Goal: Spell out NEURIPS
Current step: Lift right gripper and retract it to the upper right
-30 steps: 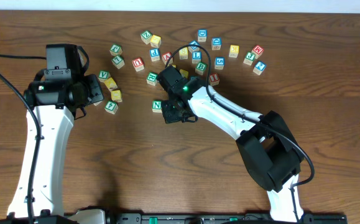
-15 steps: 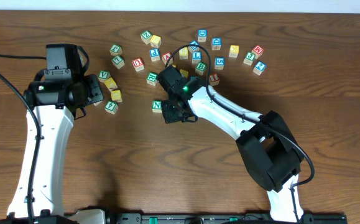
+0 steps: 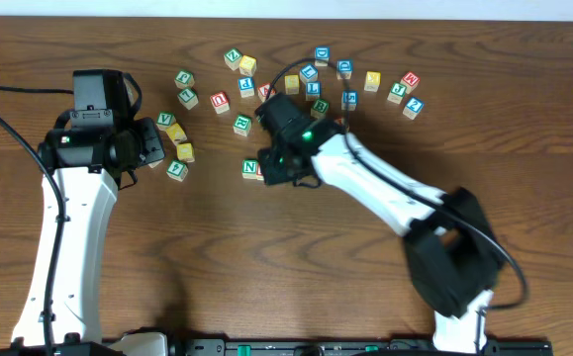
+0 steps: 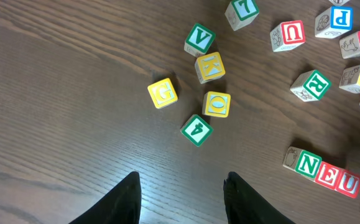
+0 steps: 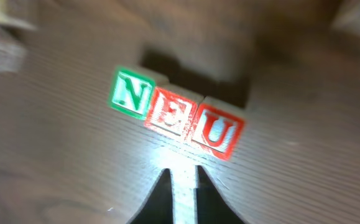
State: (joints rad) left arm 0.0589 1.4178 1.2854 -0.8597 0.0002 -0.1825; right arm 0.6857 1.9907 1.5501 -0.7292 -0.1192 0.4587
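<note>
Three cubes stand in a touching row reading N [image 5: 130,93], E [image 5: 170,112], U [image 5: 216,130]. My right gripper [image 5: 183,177] hovers just in front of the row, its fingers a narrow slit apart with only table between them. In the overhead view the green N [image 3: 252,169] shows, while the right gripper [image 3: 284,170] covers the E and U. The left wrist view shows the same row [image 4: 327,174], a green R [image 4: 314,84] and a blue P [image 4: 340,17]. My left gripper [image 4: 181,186] is open and empty over bare wood.
Loose lettered cubes lie scattered along the back of the table [image 3: 345,84]. A small cluster lies by the left gripper [image 3: 177,138]: V [image 4: 199,38], K [image 4: 209,66], G [image 4: 162,93], O [image 4: 217,104], 4 [image 4: 196,130]. A second red U [image 4: 288,35] lies near the R.
The right arm has swung its elbow outward and the wrist has shifted slightly back from the row. Its jaws have parted a little. The left arm has not moved.
</note>
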